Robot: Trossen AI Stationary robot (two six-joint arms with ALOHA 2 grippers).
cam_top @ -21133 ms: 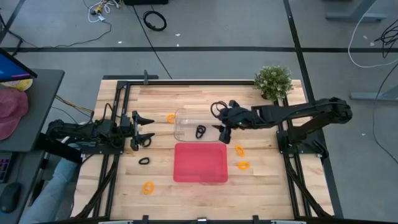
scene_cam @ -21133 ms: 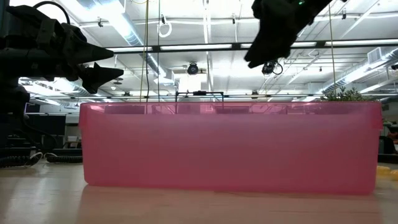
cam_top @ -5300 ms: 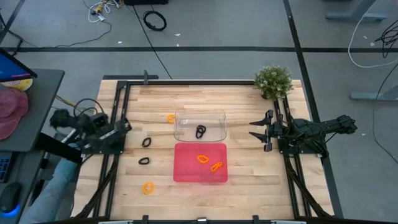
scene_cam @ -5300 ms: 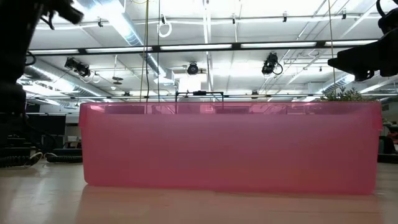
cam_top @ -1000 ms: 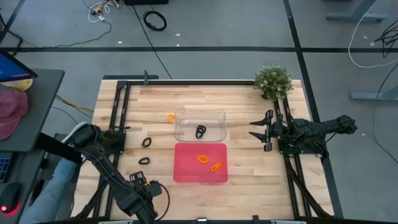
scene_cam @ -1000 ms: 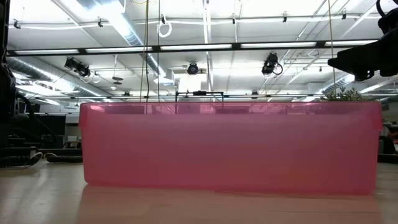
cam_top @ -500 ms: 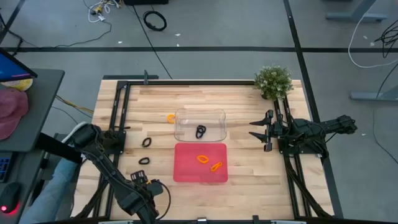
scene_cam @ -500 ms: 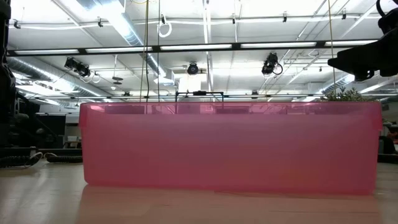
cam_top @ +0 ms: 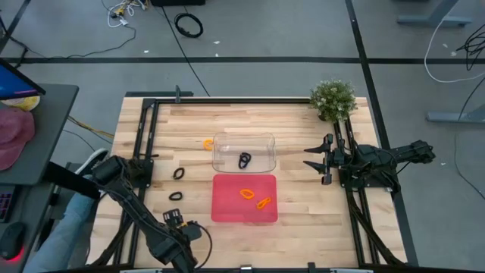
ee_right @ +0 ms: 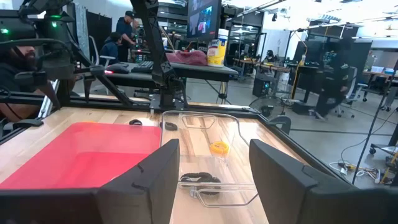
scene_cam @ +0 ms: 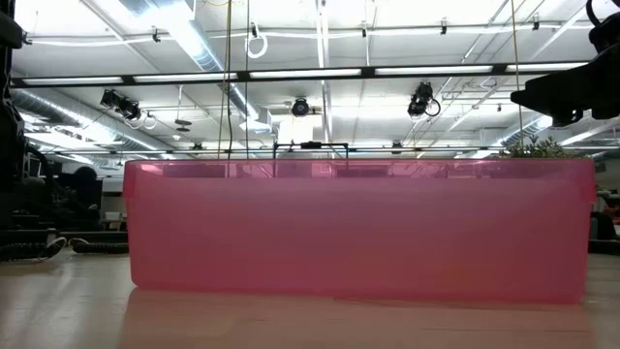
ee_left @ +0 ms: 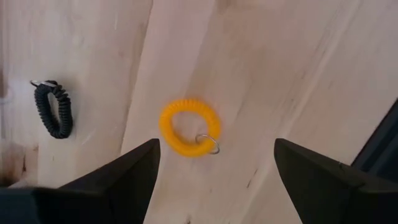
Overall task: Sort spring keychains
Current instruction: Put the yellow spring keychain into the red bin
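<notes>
Lying on the wooden bench (cam_top: 303, 220), an orange spring keychain (ee_left: 188, 127) sits directly below the left hand (ee_left: 214, 171), whose two dark fingers are spread wide on either side of it without touching it. In the overhead view this hand (cam_top: 176, 241) hovers near the bench's front edge, off the red tray's (cam_top: 244, 198) front-left corner. Two more orange keychains (cam_top: 255, 197) lie inside the red tray. Two overlapping black keychains lie in the clear container (cam_top: 243, 152) just behind the tray. Another orange keychain (cam_top: 208, 143) lies on the bench beside that container's back-left corner. Two black keychains (cam_top: 176, 184) lie on the bench left of the tray. The right hand (cam_top: 324, 160) waits right of the clear container, fingers wide apart and holding nothing. A small potted plant (cam_top: 333, 98) stands at the bench's back-right corner.
</notes>
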